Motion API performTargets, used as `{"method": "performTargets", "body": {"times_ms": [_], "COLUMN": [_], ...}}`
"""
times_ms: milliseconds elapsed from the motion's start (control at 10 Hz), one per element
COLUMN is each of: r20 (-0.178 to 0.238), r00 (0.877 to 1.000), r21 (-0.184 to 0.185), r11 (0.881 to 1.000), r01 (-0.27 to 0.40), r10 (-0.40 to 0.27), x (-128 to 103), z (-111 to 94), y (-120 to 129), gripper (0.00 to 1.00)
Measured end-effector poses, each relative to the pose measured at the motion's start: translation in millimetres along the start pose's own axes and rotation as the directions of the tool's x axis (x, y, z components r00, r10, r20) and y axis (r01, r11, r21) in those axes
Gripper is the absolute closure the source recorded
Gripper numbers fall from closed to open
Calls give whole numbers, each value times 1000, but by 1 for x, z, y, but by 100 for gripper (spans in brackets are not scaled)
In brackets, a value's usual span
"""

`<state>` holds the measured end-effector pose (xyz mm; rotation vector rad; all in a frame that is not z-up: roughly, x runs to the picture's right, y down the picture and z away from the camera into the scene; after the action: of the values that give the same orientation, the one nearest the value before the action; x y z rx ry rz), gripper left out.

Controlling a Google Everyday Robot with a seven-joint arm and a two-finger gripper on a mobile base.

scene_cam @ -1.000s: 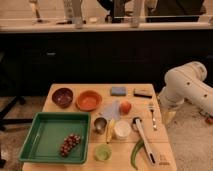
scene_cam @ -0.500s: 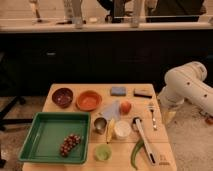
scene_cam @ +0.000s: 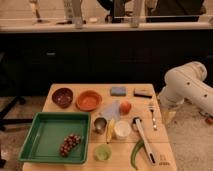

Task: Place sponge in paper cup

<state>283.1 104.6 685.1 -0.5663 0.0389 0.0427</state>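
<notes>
Hanging released beside the table, the hand is far from the sponge.

White, rounded arm (bulky joints); pale end effector beside table.

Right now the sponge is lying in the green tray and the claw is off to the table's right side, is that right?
No. The camera view shows the sponge on the table near its far edge, beside the black block; the tray holds only grapes. The claw is indeed off to the table's right side.
</notes>
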Motion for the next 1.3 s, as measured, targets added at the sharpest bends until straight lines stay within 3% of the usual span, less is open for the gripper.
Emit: {"method": "performTargets", "body": {"times_ms": [300,600,1300], "r20": [23,61,62], "r00": [1000,998,997], "r21": [7,9,7], "r11": [1000,1000,999], "r01": [1,16,42], "r10": [-1,-16,-43], "x": [0,-14,-46], "z": [0,6,38], "y": [-6,-32,-60], "gripper": [20,20,20]}}
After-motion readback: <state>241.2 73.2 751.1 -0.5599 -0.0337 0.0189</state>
